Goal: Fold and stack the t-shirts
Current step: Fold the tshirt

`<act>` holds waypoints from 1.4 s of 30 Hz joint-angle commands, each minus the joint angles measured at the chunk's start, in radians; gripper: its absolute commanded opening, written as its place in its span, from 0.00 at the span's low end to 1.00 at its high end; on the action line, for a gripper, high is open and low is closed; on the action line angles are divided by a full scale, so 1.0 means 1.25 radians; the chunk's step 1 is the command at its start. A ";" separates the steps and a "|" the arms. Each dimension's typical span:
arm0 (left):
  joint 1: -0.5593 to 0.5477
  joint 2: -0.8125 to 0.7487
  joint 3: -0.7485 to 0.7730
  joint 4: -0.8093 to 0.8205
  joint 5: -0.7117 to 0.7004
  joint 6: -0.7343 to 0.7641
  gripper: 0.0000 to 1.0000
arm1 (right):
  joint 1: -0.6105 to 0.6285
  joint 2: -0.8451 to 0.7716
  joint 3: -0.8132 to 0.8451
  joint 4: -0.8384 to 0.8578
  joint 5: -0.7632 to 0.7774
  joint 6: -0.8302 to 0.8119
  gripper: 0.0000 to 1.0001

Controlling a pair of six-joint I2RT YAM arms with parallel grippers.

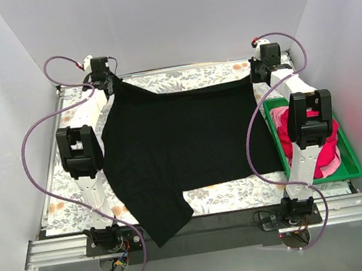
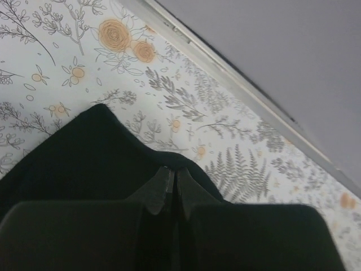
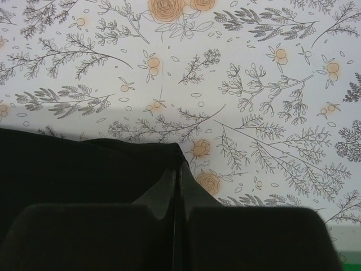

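Black t-shirt [image 1: 182, 142] lies spread over the middle of the floral surface [image 1: 223, 197] in the top view, with one sleeve hanging over the near edge toward the left corner. The left end effector [image 1: 110, 85] sits at the shirt's far left corner. The right end effector [image 1: 258, 74] sits at its far right corner, close to the far edge. A pinkish-red t-shirt [image 1: 329, 158] is bunched in the green crate [image 1: 329, 178] along the right edge.

Left wrist view: the fingers [image 2: 158, 189] are pinched together on a peak of black cloth.

Right wrist view: the fingers [image 3: 194, 189] are likewise closed tight on the shirt's edge.
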 commanded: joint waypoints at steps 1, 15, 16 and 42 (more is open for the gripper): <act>0.006 -0.133 0.005 -0.043 0.022 -0.088 0.00 | -0.005 -0.068 0.036 -0.017 -0.008 0.015 0.01; 0.011 -0.284 -0.140 -0.087 0.027 -0.194 0.00 | -0.005 -0.100 0.027 -0.084 -0.051 0.063 0.01; 0.012 -0.290 -0.149 -0.095 0.030 -0.215 0.00 | -0.006 -0.102 0.028 -0.090 -0.054 0.067 0.01; 0.016 -0.526 -0.373 -0.162 0.149 -0.312 0.00 | -0.006 -0.189 -0.042 -0.211 0.012 0.092 0.01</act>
